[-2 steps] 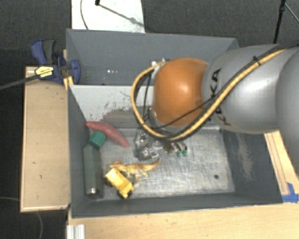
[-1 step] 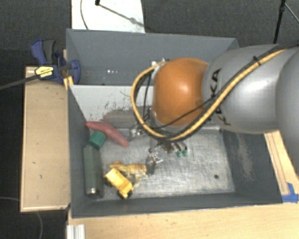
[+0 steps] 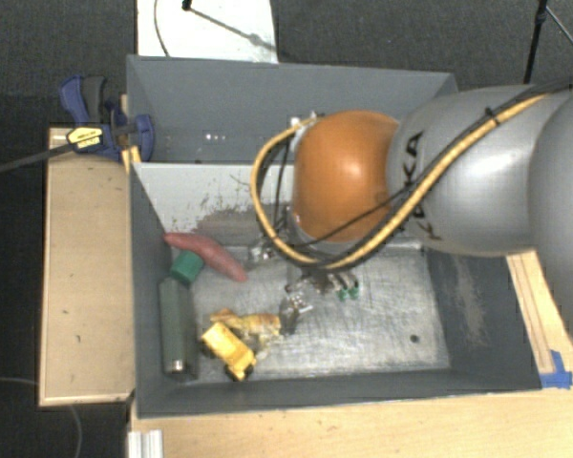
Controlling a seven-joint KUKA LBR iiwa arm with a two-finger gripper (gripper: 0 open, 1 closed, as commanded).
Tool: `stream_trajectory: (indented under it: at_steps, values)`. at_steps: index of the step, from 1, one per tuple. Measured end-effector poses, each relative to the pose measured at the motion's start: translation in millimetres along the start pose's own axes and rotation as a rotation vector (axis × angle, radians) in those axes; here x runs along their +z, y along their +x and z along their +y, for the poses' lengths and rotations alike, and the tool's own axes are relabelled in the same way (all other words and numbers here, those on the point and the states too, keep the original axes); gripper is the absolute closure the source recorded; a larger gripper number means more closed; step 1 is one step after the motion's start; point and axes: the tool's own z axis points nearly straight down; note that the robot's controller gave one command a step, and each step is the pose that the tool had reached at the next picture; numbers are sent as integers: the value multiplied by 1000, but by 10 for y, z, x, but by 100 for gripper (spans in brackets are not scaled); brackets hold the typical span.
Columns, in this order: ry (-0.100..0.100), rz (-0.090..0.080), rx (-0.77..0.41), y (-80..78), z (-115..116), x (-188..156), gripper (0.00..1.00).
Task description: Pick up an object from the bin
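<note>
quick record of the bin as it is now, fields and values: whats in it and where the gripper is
bin: grey metal bin
gripper: low over the mid-floor, below the arm's orange cover
grip state: cannot tell
nearest things: tan scrap beside it toward the view's left; yellow toy just beyond
far left of view: pink sausage shape, green cap, dark green tube lying along the wall

The gripper [image 3: 295, 308] hung just right of the yellow toy [image 3: 228, 347]; a dark green tube [image 3: 175, 327] lay left of it, a pink roll [image 3: 210, 255] beyond.
</note>
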Motion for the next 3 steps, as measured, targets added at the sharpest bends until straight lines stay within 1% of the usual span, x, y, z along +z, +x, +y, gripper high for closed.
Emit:
stream_trajectory:
  at_steps: [1, 2, 3]
  values:
    - [1, -7, -47, 46, -25, 519, 0]
    - [-1, -2, 37, 173, 5, 968, 100]
    - [-1, -2, 37, 172, 5, 968, 100]
